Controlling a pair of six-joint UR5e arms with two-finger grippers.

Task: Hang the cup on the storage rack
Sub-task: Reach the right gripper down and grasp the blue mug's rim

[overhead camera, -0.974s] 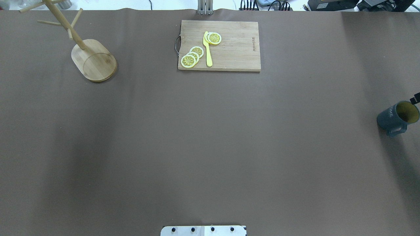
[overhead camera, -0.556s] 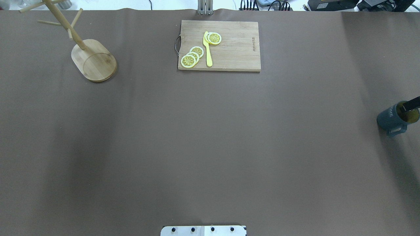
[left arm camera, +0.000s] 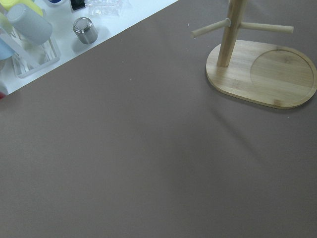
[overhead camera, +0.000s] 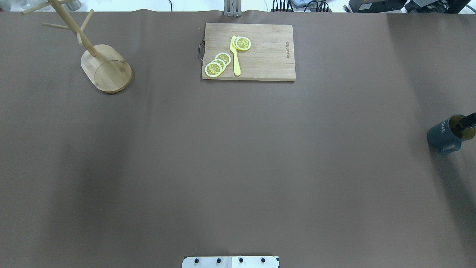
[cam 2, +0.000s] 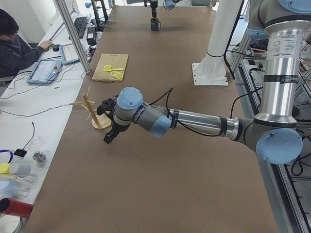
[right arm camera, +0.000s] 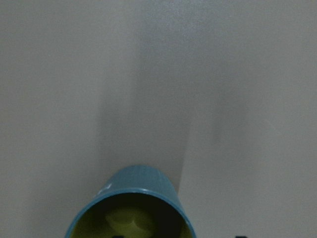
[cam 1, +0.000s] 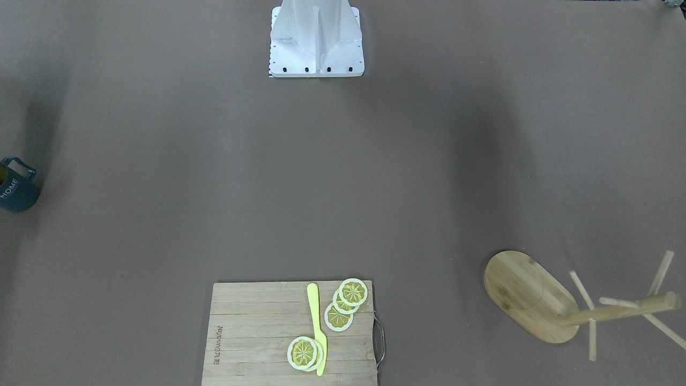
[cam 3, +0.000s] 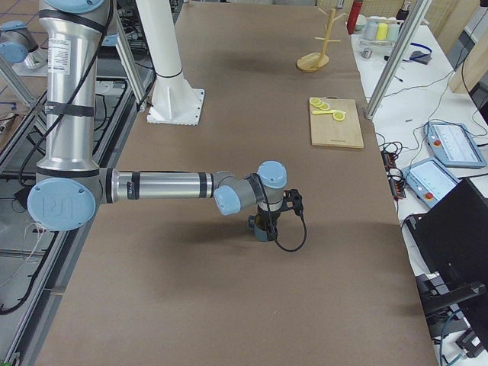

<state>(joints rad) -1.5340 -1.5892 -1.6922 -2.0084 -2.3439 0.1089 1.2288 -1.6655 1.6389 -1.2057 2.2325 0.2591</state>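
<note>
The dark teal cup (overhead camera: 444, 134) with "HOME" lettering stands upright at the table's far right edge, handle toward the robot. It also shows in the front-facing view (cam 1: 16, 185) and the right wrist view (right arm camera: 131, 203). My right gripper (overhead camera: 469, 121) hangs over it; one black finger (overhead camera: 465, 122) dips into the yellow mouth, the other is out of frame, and the jaws look open. The bamboo storage rack (overhead camera: 106, 69) stands at the far left with bare pegs, and shows close in the left wrist view (left arm camera: 262, 74). My left gripper (cam 2: 108, 137) hovers beside the rack; I cannot tell its state.
A wooden cutting board (overhead camera: 248, 51) with lemon slices and a yellow knife lies at the back middle. The robot base (cam 1: 316, 40) is at the near edge. A metal cup (left arm camera: 85, 29) and bottles stand off the table past the rack. An operator (cam 2: 14, 43) sits at a desk.
The right gripper's finger has moved from beside the cup's rim into the cup's mouth and a little lower. The cup and the rack have not moved.
</note>
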